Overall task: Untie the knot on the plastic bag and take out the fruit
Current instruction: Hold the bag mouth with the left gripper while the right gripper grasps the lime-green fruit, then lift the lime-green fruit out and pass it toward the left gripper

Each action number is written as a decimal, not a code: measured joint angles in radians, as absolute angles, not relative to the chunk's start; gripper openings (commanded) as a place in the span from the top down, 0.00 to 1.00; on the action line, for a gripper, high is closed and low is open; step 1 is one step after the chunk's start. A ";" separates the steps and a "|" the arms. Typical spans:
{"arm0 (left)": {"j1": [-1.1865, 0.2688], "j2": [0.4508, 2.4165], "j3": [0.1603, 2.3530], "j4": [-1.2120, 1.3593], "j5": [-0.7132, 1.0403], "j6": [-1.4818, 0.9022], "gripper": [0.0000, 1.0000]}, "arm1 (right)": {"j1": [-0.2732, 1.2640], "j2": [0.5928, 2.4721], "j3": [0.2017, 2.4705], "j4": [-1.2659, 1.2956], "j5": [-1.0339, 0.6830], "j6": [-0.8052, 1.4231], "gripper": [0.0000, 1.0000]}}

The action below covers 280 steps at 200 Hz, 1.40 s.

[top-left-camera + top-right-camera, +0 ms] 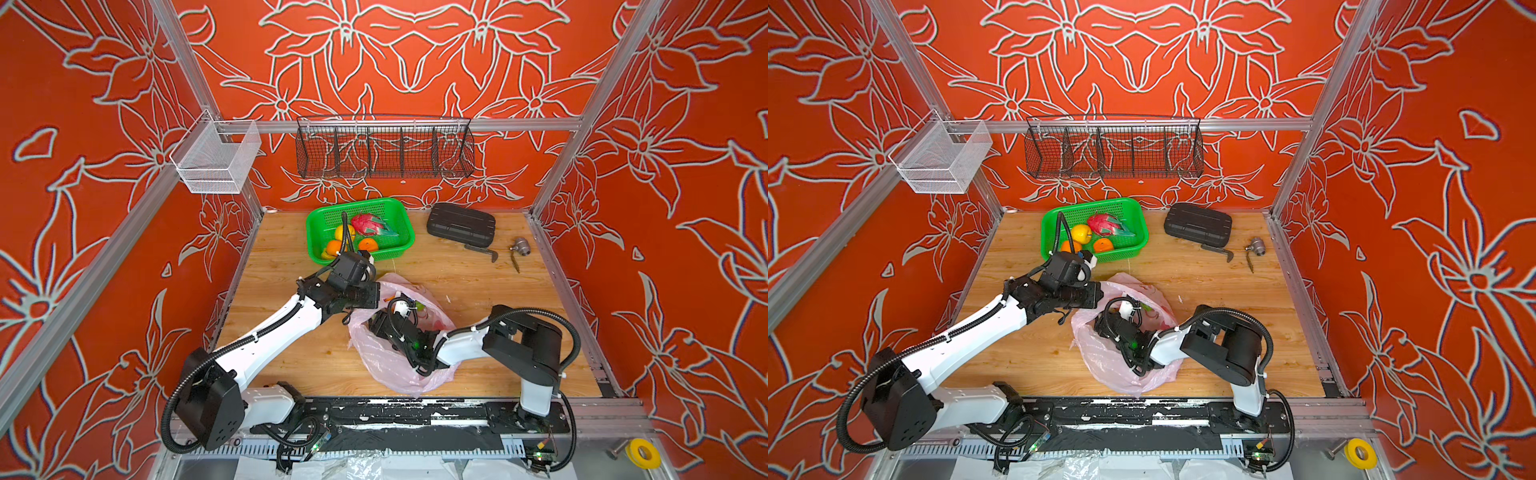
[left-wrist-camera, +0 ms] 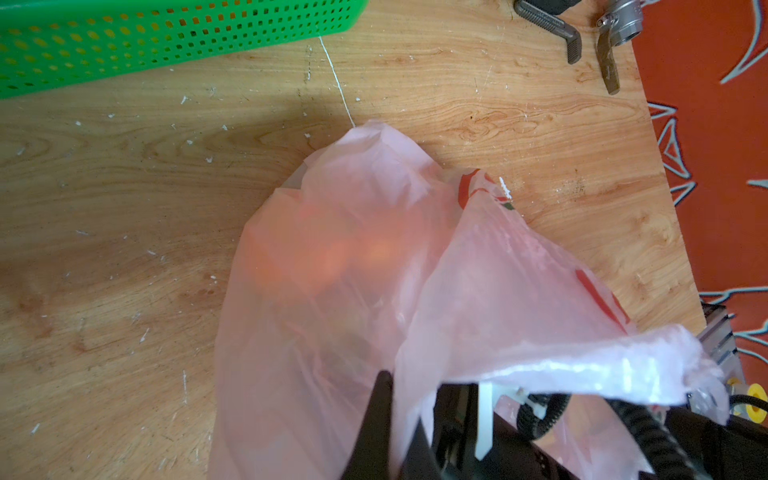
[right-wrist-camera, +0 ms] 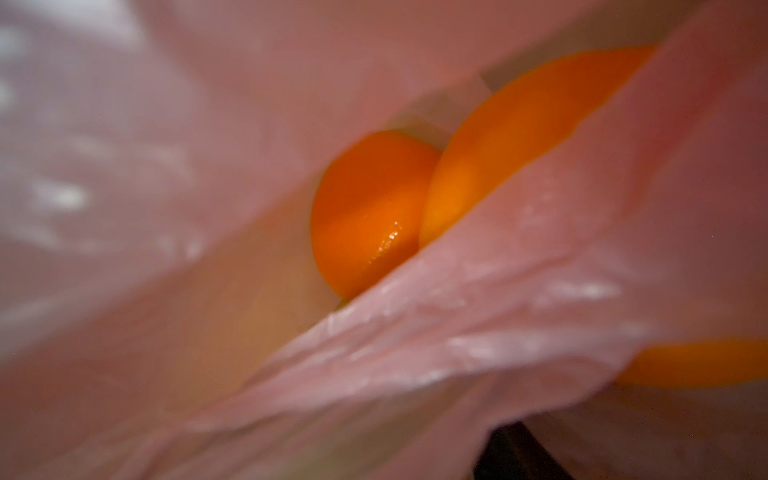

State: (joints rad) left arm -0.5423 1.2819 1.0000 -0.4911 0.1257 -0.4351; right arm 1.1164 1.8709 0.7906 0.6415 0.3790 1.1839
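Left claw (image 1: 377, 296): clamping shut on the rim of the pink plastic bag (image 1: 390, 368), holding that edge up off the counter (image 1: 291, 357) so that the mouth is gaping toward the other arm.
Right claw (image 1: 397, 309): reaching through that mouth, deep inside the bag; jaws being buried under folds of film in every view, so not possible to tell whether spread or closing on anything.
Knot: not showing anywhere; judging by the open mouth, not tied.
Fruit already inside: two oranges (image 3: 365, 216) lying side by side, touching, straight ahead of the right wrist camera; showing as a soft orange glow through the film in the left wrist view.
Fruit still out: a dragon fruit (image 1: 1102, 223), a yellow round fruit (image 1: 1080, 233) and two more oranges sitting in the green basket (image 1: 1092, 204) at the back of the counter, just behind the bag.
Step in hand: probably putting an orange into the bag.
Reason for the raised rim: keeping the limp film from collapsing over the reaching claw.
Risk: loose plastic getting pinched along with the fruit; round oranges rolling deeper when nudged.
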 measured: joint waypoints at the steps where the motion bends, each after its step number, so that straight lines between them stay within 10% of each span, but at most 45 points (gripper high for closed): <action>1: -0.542 1.282 1.000 -0.492 0.126 -0.435 0.95 | 1.116 1.869 0.789 0.642 0.378 1.182 0.40; 151: -0.525 1.306 1.027 -0.493 0.102 -0.419 0.93 | 1.174 1.433 0.598 0.428 0.282 1.031 0.42; 280: -0.523 1.177 1.032 -0.429 0.136 -0.382 0.35 | 1.127 1.068 0.728 0.128 0.285 0.819 0.42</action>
